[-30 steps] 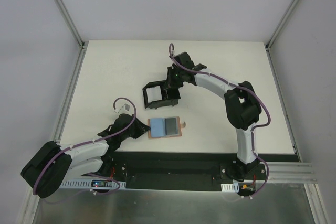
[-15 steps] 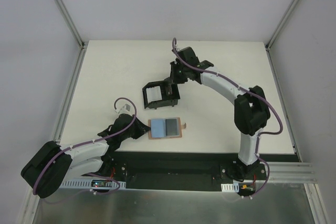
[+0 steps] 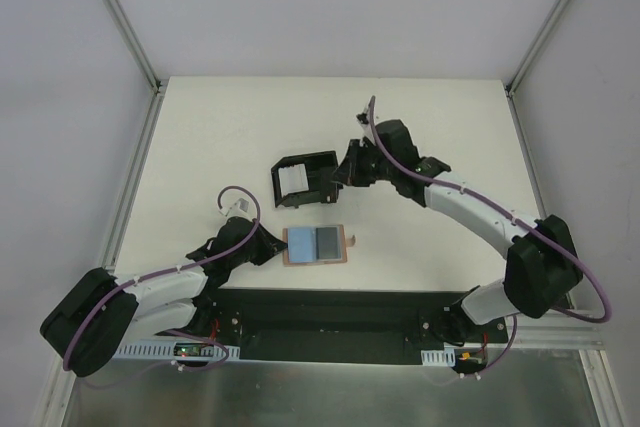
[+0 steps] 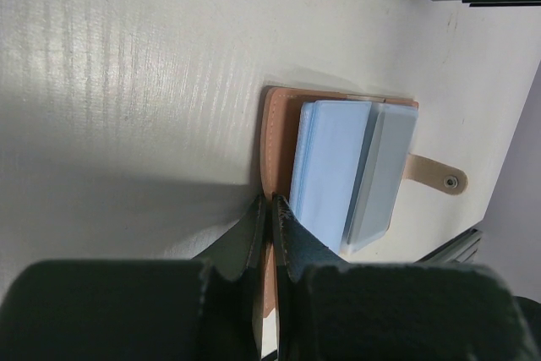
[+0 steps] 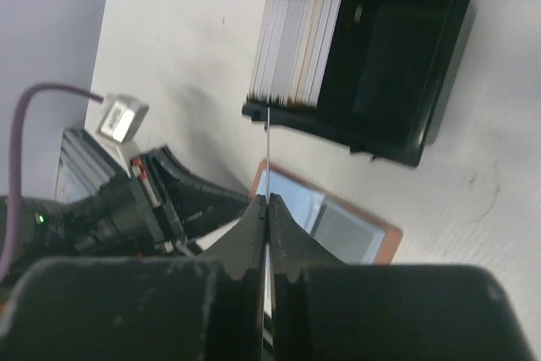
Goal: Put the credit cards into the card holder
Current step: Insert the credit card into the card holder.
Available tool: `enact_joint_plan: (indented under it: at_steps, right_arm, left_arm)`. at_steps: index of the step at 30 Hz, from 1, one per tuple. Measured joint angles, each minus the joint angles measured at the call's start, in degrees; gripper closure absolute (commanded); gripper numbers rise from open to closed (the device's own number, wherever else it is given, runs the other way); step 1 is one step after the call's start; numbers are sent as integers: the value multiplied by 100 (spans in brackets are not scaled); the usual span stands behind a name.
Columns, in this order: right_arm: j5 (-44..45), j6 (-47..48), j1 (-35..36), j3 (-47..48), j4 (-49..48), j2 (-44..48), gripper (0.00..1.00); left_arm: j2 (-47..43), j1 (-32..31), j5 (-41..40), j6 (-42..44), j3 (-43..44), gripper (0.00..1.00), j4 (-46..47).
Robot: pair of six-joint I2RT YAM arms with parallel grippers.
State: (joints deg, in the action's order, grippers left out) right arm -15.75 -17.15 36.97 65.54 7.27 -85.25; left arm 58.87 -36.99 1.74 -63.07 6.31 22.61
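Top external view, from left to right: the left arm [image 3: 150, 287] lies low across the lower left of the frame, and the left gripper [image 3: 268, 247] meets the left edge of the card holder [image 3: 315, 262]. This tan leather bifold lies open and flat on the white table [image 3: 200, 147], just below the centre. A light blue card [image 3: 300, 243] covers its left half and a grey card [image 3: 327, 242] its right half. Its snap tab [image 3: 350, 239] sticks out to the right. Above the card holder, a little apart from it, sits a black open-sided box [image 3: 305, 157] with a stack of pale cards [image 3: 291, 181] standing on edge in its left part. The right gripper [image 3: 345, 171] hangs just beside the box's right side, and its arm sweeps away to the lower right.

Left wrist view: the black fingers [image 4: 292, 251] are pressed together at lower centre. They pinch the leather border of the card holder, and a strip of tan shows between them. The two cards lie side by side beyond, the blue one nearer the claw.

Right wrist view: the fingers [image 5: 245, 234] are pressed together on a single thin card [image 5: 267, 154]. It shows edge-on as a fine pale line rising toward the box's lower rim at upper centre. The open card holder shows below the box, to the right of the fingertips.
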Motion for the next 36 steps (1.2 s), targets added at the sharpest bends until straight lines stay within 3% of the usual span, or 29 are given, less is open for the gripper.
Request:
enact_joint_plan:
  at_steps: [6, 12, 20, 36]
  right_arm:
    - [-282, -835, 444, -1567, -984, 293, 99]
    - [-363, -1523, 732, -2540, -1821, 240, 100]
    - [-358, -1853, 739, -2802, -2568, -144, 99]
    - [-365, -2004, 743, -3001, -3021, -612, 99]
  left_arm:
    - [39, 0, 79, -15, 7, 100, 0]
    - [42, 0, 85, -50, 9, 100, -11]
    - [22, 0, 85, -66, 9, 100, -50]
    - [7, 0, 85, -66, 9, 100, -66]
